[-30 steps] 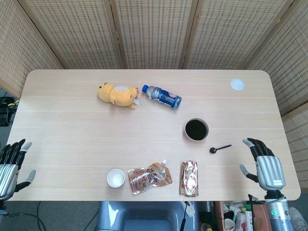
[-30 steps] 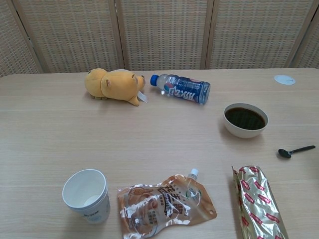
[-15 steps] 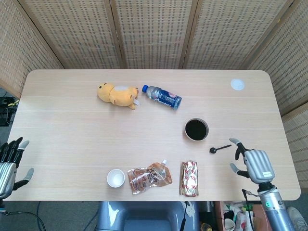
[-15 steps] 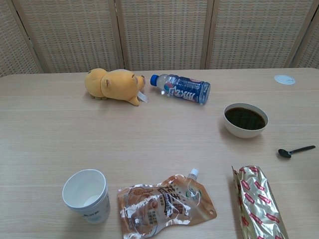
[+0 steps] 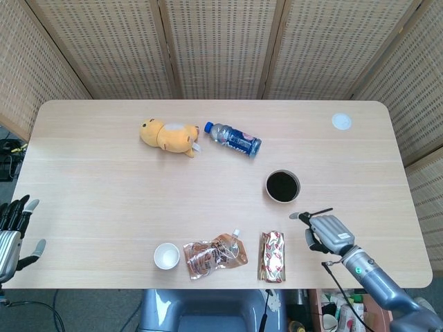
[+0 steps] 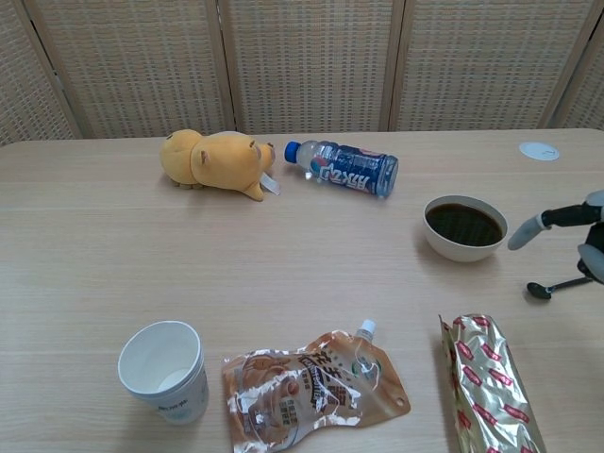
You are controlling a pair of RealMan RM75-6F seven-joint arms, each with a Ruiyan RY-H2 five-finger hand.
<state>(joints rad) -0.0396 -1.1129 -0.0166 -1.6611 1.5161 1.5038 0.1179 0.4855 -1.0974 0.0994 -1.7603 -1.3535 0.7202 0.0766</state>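
Our right robot hand (image 5: 325, 230) hovers over the small black spoon (image 6: 557, 285), which lies flat on the wooden counter (image 5: 104, 187) just beside the white bowl (image 5: 282, 186) of dark liquid. The fingers are apart and hold nothing, and in the chest view one fingertip (image 6: 525, 232) points toward the bowl. Our left robot hand (image 5: 12, 232) waits at the near left edge of the counter, also released and empty.

We judge the spoon to be very light, stiff and thin, probably plastic. Because it lies so low on the smooth surface, it can slide away under a finger. The slim handle seems the best place for a pinch between thumb and finger; the round scoop end is nearer to the bowl. The bowl looks hard and full, so a push against it may spill.

Other things lie well apart: a soft yellow plush toy (image 5: 168, 135), a clear bottle (image 5: 233, 139) on its side, a paper cup (image 5: 166, 256), a crinkled spout pouch (image 5: 216, 255) and a shiny foil packet (image 5: 273, 256).
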